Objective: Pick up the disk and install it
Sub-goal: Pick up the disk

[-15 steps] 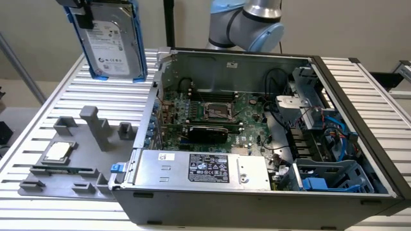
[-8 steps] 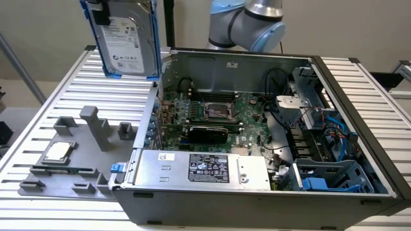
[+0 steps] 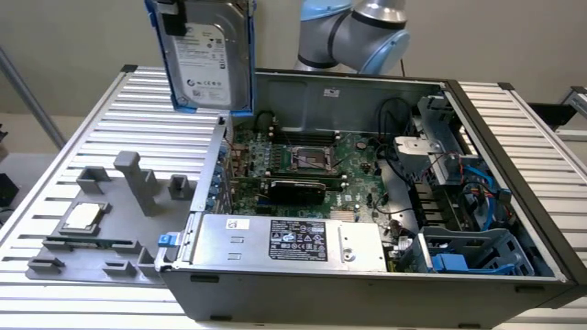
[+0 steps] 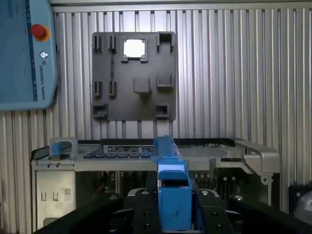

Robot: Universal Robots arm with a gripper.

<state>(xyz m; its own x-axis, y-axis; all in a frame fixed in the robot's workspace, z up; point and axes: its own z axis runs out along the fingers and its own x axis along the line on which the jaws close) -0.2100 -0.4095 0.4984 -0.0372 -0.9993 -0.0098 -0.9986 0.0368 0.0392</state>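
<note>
Gripper (image 4: 174, 214) clamped on the disk (image 3: 207, 56), black fingers (image 4: 144, 217) tight against either side of its blue rail. Disk hangs upright from the gripper with its label facing out, clear of the slatted table (image 3: 137, 110). Open computer case (image 3: 367, 292) is below the gripper, and the disk's lower end is near the case's upper wall edge. Motherboard (image 3: 303, 161) and silver power supply (image 3: 284, 240) are inside the case, lower than the disk. Grey tray (image 3: 101, 234) with a small silver chip (image 3: 81, 216) is on the table beside the case, well apart from the gripper. Blue pendant (image 4: 24, 53) with a red button lies past the tray.
</note>
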